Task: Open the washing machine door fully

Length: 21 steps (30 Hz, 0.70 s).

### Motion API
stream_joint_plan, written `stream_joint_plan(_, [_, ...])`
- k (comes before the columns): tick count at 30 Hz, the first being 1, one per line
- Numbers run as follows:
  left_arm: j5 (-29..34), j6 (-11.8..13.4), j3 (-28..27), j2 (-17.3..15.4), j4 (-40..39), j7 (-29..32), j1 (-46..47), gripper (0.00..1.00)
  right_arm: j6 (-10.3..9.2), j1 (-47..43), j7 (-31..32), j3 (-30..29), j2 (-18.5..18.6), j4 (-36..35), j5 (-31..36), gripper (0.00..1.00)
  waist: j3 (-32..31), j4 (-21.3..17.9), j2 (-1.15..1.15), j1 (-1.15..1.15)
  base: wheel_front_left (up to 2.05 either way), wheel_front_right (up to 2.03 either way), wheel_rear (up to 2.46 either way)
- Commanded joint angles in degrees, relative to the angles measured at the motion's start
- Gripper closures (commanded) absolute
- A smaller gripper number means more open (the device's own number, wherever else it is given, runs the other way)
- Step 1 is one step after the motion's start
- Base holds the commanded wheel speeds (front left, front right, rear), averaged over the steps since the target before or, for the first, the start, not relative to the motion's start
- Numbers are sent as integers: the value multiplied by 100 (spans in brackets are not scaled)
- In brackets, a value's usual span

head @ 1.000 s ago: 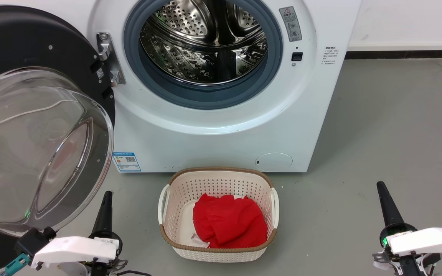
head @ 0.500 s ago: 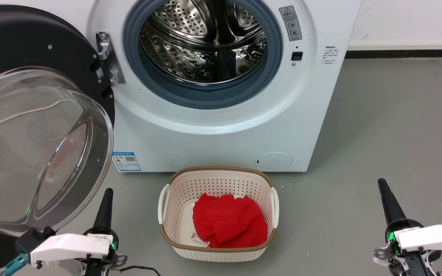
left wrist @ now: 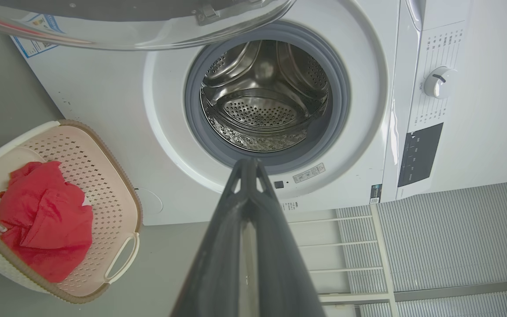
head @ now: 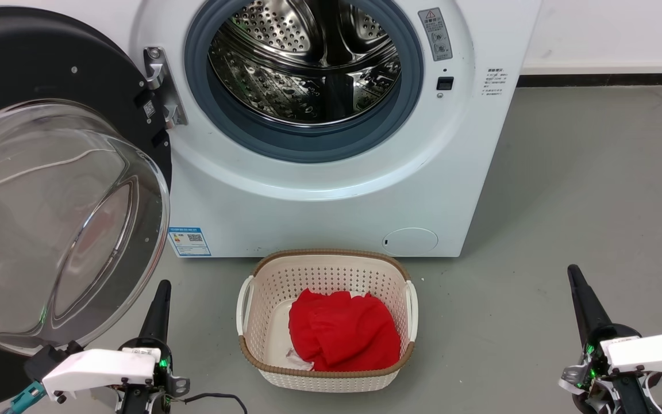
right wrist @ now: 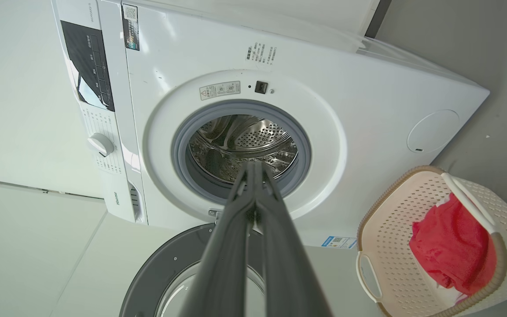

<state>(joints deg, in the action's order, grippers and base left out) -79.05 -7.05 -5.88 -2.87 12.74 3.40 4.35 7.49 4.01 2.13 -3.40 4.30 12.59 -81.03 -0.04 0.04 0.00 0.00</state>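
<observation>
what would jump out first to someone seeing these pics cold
The washing machine door, a big black disc with a bulging glass bowl, hangs swung open at the left, baring the shiny steel drum of the white washing machine. On the floor before it, a cream basket holds a bright red cloth.

Bright, even, diffuse indoor light; no hard shadows. Soft shadow on grey floor ahead of right gripper. White streak glare on washing machine door glass above left gripper. Steel drum glints. Wrist views: washing machine edges bow; near fingers soft-focus.
</observation>
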Motion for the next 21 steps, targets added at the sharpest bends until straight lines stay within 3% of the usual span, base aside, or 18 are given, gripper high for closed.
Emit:
stream_joint_plan(1, [-131, -25, -17, -5, -3, 40, 121, 100, 1, 115, 42, -26, 14, -6, -145, 100, 1, 0, 0, 0, 0, 0, 0])
stream_joint_plan(21, [-995, -44, -63, -2, 105, 251, 206, 100, 0, 216, 238, -109, -10, 104, -959, 100, 15, -3, 0, 0, 0, 0, 0])
